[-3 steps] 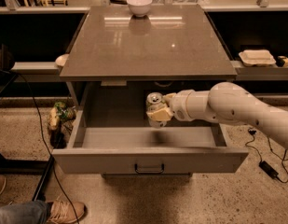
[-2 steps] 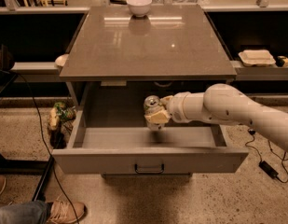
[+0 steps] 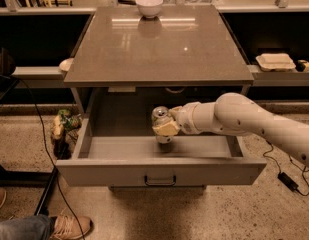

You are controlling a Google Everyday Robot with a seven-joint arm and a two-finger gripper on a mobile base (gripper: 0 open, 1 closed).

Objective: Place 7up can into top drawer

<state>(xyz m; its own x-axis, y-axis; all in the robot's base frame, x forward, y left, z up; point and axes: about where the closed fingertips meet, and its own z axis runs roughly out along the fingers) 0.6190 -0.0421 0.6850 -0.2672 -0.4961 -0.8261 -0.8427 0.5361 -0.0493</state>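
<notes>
- The arm (image 3: 244,119) comes in from the right side, below the desk's front right corner, and reaches leftward nearly level, with its white, rounded forearm sloping slightly up toward the wrist.
- The wrist crosses the right wall of the top drawer (image 3: 119,173), so the gripper (image 3: 166,128) sits inside the open drawer, just under the front edge of the desk (image 3: 159,49) and about midway between its left and right edges.
- The gripper is opening around the 7up can (image 3: 160,115): one tan finger lies across the front of the can's body, and the other is hidden behind it.
- The 7up can stands roughly upright between the fingers, silver top up, over the middle of the drawer floor. Whether its base touches the floor cannot be told.
- The top drawer is pulled well out from under the desk's front edge, and its front panel carries a small dark handle (image 3: 160,180) at the centre.
- A white bowl (image 3: 149,6) stands on the desk top at the middle of the far edge, well apart from the arm.
</notes>
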